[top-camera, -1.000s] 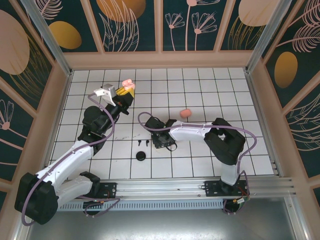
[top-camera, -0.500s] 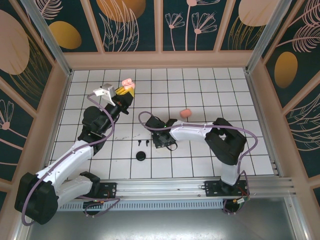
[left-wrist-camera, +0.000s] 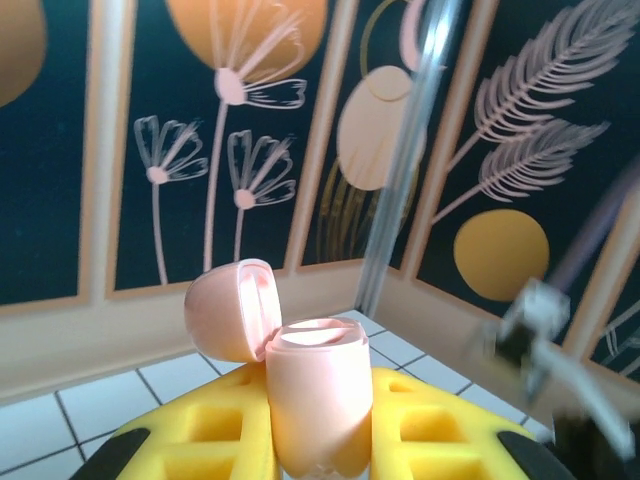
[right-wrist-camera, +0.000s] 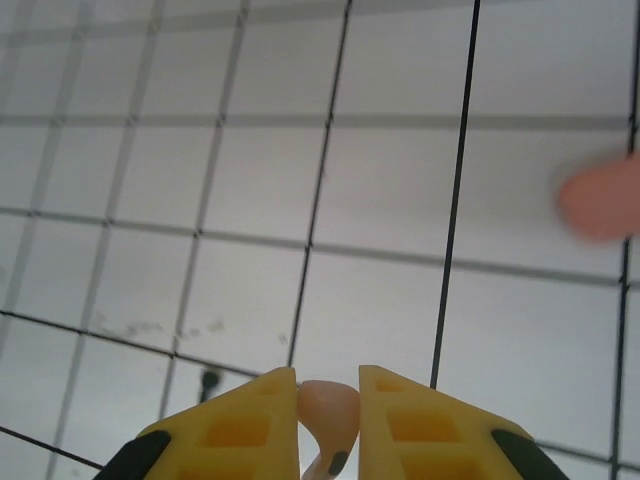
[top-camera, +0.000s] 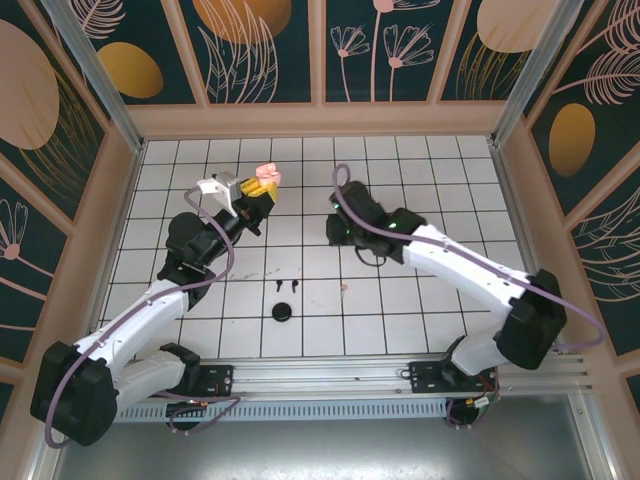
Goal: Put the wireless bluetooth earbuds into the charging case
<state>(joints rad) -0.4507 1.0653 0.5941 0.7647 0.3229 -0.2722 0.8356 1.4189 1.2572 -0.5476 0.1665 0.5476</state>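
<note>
Jaws of L gripper (left-wrist-camera: 316, 415) clamped on open-lidded pale-pink charging case (left-wrist-camera: 310, 375); R gripper (right-wrist-camera: 328, 385) jaws pinching pale-pink earbud (right-wrist-camera: 330, 410), held above white grid table (right-wrist-camera: 380, 210)

Robot test cell, lab-type: white grid-tiled table (top-camera: 400, 320) boxed in by printed floral wall panels (top-camera: 260, 50), aluminium mounting rail (top-camera: 320, 378) along near edge.

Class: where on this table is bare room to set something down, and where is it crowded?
Bare: the table's far right corner, between the right arm and the walls, and the near tiles between that arm and the black case. Crowded: around the black earbuds, and between the left gripper holding the pink case and the right gripper pinching an earbud.
</note>
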